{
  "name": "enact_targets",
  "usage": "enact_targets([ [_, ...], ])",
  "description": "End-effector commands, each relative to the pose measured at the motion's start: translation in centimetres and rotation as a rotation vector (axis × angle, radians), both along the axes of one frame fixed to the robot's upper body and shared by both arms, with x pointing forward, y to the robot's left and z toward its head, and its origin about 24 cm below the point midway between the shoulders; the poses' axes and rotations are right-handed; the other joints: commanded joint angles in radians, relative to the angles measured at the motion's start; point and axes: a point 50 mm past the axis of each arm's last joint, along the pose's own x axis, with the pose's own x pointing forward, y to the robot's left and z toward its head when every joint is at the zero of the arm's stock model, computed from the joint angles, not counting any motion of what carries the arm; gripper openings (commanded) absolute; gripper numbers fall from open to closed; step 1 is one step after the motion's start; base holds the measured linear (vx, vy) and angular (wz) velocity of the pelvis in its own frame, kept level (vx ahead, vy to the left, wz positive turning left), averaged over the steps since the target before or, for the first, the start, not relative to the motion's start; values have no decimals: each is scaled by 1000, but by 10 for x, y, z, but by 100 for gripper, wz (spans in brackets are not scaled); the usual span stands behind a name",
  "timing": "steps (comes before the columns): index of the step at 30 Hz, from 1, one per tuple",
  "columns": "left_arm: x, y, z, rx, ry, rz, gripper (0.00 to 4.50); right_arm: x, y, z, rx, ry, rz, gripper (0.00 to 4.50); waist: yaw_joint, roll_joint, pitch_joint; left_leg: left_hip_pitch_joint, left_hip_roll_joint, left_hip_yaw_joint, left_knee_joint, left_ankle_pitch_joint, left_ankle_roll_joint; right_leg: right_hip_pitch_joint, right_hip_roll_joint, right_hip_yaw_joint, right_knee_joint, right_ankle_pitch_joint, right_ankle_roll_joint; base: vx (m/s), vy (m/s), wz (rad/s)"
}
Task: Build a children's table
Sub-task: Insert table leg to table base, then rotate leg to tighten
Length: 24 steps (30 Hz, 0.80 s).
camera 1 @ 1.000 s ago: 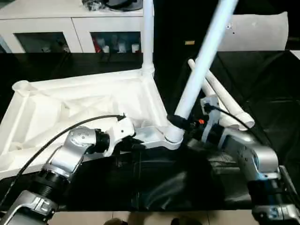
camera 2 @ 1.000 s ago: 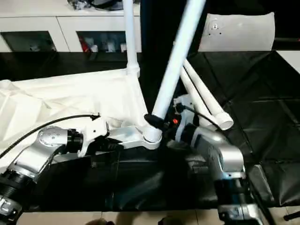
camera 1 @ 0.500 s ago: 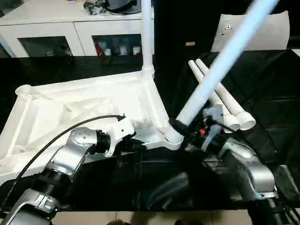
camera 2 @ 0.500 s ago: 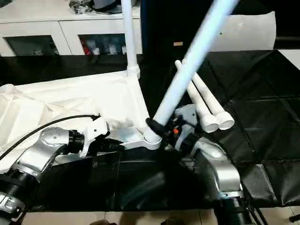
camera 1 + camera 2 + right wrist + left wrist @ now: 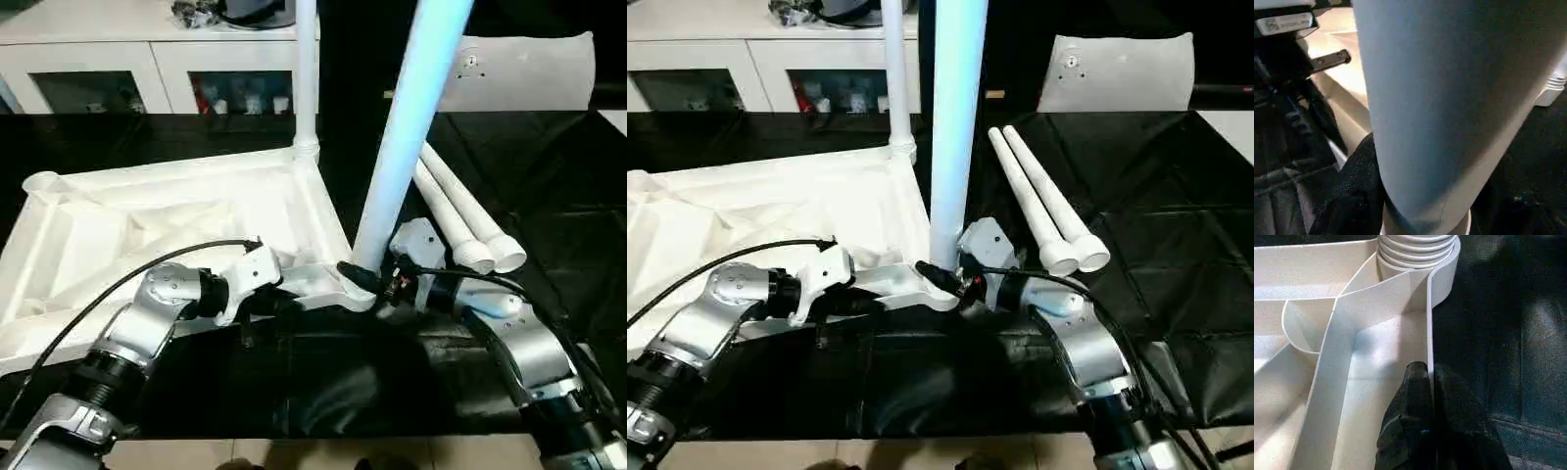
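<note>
The table top [image 5: 186, 220] lies upside down, ribbed underside up, on a surface draped in black sheeting [image 5: 549, 186]. Behind it stands a white cabinet [image 5: 147, 59] with dark glass-fronted compartments, and a white panel [image 5: 1117, 73] leans at the back on the right. One leg [image 5: 306, 78] stands upright in the far corner socket. Two loose legs [image 5: 1043, 201] lie side by side on the black sheeting to the right of the top, well apart from the left gripper.

The left gripper [image 5: 1430, 382] is closed on the thin near side wall of the table top, one black finger on each face of the wall, just short of the near right corner socket [image 5: 1418, 249]. The right gripper [image 5: 942, 279] is clamped on the bottom of a fourth leg [image 5: 955, 117], which stands nearly upright with its lower end at that near right corner. Whether its end is seated in the socket cannot be told. The two grippers sit close together at this corner, the left along the rim, the right beside the leg's base.
</note>
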Motion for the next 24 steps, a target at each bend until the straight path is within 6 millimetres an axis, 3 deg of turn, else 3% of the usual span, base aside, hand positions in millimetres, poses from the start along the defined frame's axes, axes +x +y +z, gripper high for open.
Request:
enact_targets([
  [1, 4, 0, 9, -12, -43, -36, 0, -21, -1, -47, -74, 239, 66, 189, -2, -6, -16, 3, 33, -14, -83, -348, 29, 15, -73, 48, -120, -613, -75, 0, 0, 0],
  [2, 4, 0, 10, -11, -43, -42, 0, -23, -1, -48, -69, 250, 76, 189, -1, -7, -16, 3, 32, -13, -83, -349, 32, 15, -71, 48, -123, -614, -73, 0, 0, 0],
  [3, 7, 0, 11, -5, -49, -49, 0, -26, -1, -49, -61, 267, 93, 189, -1, -10, -6, 2, 34, -15, -88, -356, 31, 12, -72, 49, -123, -612, -71, 0, 0, 0],
  [6, 14, 2, 16, 1, -56, -50, 0, -33, 1, -52, -37, 310, 139, 189, 3, -12, -5, 6, 34, -15, -93, -338, 40, 18, -72, 49, -124, -568, -84, 0, 0, 0],
  [8, 21, 4, 21, 4, -62, -44, 0, -38, 2, -54, -30, 340, 172, 189, 6, -12, 0, 2, 37, -10, -99, -289, 54, 21, -68, 50, -119, -461, -118, 0, 0, 0],
  [13, 36, 13, 29, 36, -82, -25, 0, -41, 6, -58, -48, 372, 219, 189, 9, -2, 4, 0, 40, -12, -103, -296, 40, 30, -74, 48, -114, -425, -154, 0, 0, 0],
  [14, 36, 13, 29, 36, -82, -25, 0, -41, 6, -58, -48, 372, 219, 189, 9, -5, 8, 2, 41, -13, -105, -317, 37, 27, -76, 48, -118, -459, -153, 0, 0, 0],
  [16, 39, 17, 31, 48, -84, -31, 0, -39, 8, -58, -56, 377, 227, 189, 7, 1, 8, 7, 43, -15, -107, -341, 28, 25, -80, 50, -123, -499, -152, 0, 0, 0],
  [20, 41, 20, 32, 53, -86, -26, 0, -36, 11, -56, -53, 378, 234, 189, 5, 0, 9, 3, 50, -16, -112, -341, 22, 29, -82, 50, -117, -450, -176, 0, 0, 0],
  [23, 41, 25, 31, 54, -80, -20, 0, -31, 14, -54, -43, 371, 215, 189, 5, -1, 11, 5, 50, -17, -113, -361, 18, 25, -88, 52, -122, -509, -169, 0, 0, 0],
  [24, 39, 27, 30, 51, -74, -17, 0, -27, 15, -54, -36, 366, 192, 189, 4, -7, 9, 4, 49, -17, -113, -361, 18, 27, -88, 52, -124, -522, -165, 0, 0, 0],
])
